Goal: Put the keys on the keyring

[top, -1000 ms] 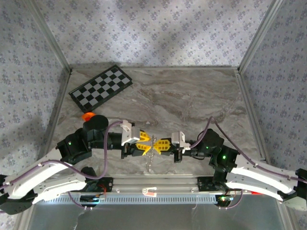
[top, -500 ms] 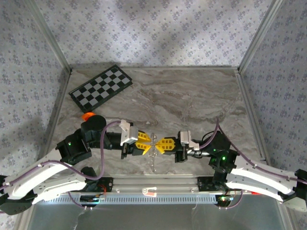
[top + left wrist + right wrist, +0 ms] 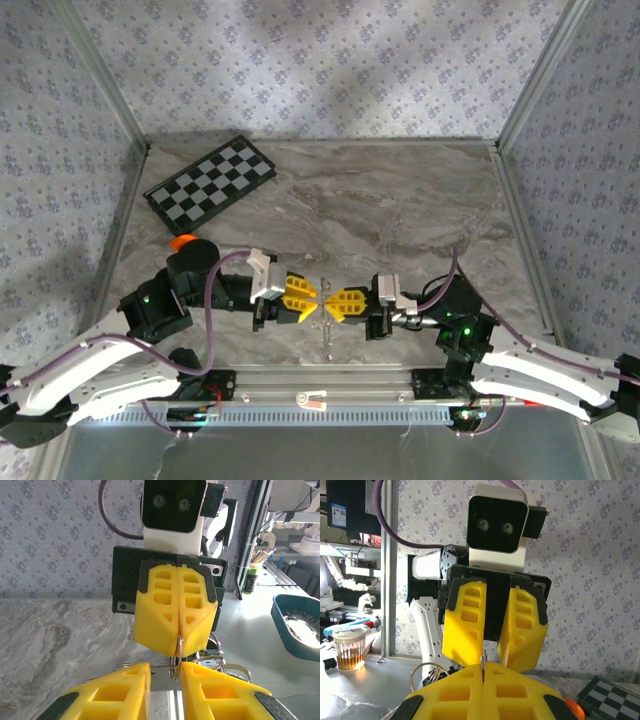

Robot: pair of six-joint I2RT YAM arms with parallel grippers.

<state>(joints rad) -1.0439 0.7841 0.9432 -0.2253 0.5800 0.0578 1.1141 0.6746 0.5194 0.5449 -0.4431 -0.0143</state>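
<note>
left hand (image 3: 310,297): jaws a little apart, straddling the ring wire, not clamped on it
keyring (image 3: 323,325): off the table (image 3: 400,210), between both hands, the rest hanging down
right hand (image 3: 332,303): closed on the keyring
relation: hands tip to tip, wire upright in the left hand's gap

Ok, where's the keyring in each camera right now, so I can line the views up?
Top external: keyring just below centre, at the tip of the right gripper, keys trailing below it.
Left wrist: keyring low centre, a thin edge-on loop under the right gripper.
Right wrist: keyring low centre, a sliver rising from the right gripper.
Shared landmark: the right gripper's shut yellow fingers, pinching it.
</note>
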